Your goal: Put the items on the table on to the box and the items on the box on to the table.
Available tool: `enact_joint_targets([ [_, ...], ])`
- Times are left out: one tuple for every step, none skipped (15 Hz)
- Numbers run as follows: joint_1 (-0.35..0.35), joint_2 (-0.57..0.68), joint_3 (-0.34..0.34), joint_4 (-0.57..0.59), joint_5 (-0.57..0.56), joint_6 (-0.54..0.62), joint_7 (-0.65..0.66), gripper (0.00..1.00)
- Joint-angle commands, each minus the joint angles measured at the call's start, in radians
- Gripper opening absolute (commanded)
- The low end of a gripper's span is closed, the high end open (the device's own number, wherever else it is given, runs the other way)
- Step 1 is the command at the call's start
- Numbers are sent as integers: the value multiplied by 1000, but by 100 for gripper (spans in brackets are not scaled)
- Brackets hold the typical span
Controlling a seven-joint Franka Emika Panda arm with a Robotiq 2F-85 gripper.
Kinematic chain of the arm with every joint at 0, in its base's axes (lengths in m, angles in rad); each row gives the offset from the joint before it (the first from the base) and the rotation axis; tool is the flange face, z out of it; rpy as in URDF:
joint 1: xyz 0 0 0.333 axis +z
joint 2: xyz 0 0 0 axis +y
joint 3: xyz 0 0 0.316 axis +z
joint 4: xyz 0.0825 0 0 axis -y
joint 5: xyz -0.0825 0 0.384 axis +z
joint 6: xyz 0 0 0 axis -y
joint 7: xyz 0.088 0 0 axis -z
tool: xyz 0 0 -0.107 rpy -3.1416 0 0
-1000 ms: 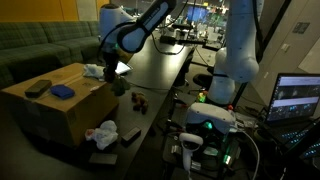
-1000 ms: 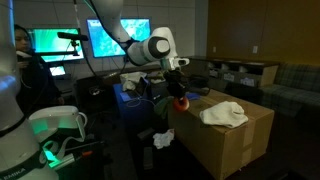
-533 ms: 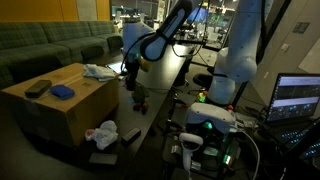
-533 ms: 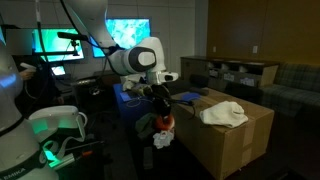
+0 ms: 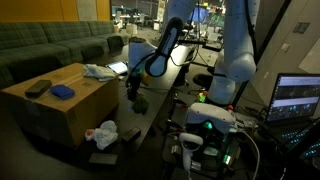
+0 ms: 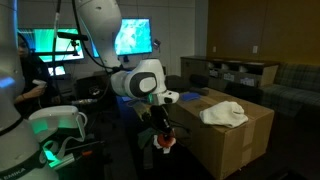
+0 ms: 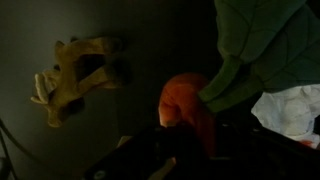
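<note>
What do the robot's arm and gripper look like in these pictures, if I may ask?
The arm is made of glossy white, rounded segments with dark rings at the joints. Its bulbous white wrist link carries a round black cap. The gripper is black and blocky; in the wrist view it is only a dark shape along the bottom edge. Black cables can be made out in this dim light.

Box (image 5: 45,115) matt cardboard; table (image 5: 166,84) dark, smooth, slightly glossy.

One box (image 5: 60,105), one orange item (image 7: 186,106)
</note>
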Motion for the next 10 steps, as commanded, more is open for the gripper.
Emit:
enact_joint_targets([
  [45, 169, -52, 84, -44, 118, 95, 11],
  [56, 207, -65, 98, -43, 144, 105, 11],
  [63, 247, -71, 115, -34, 167, 108, 11],
  [72, 282, -76, 134, -28, 186, 112, 11],
  [73, 302, -71, 150, -17, 189, 114, 11],
  [82, 328, -72, 170, -13, 195, 121, 12],
  [86, 353, -75, 185, -15, 205, 124, 12],
  [147, 377, -108, 199, 108, 213, 35, 12],
  [154, 396, -109, 210, 139, 220, 24, 12],
  [166, 412, -112, 223, 180, 221, 2, 12],
])
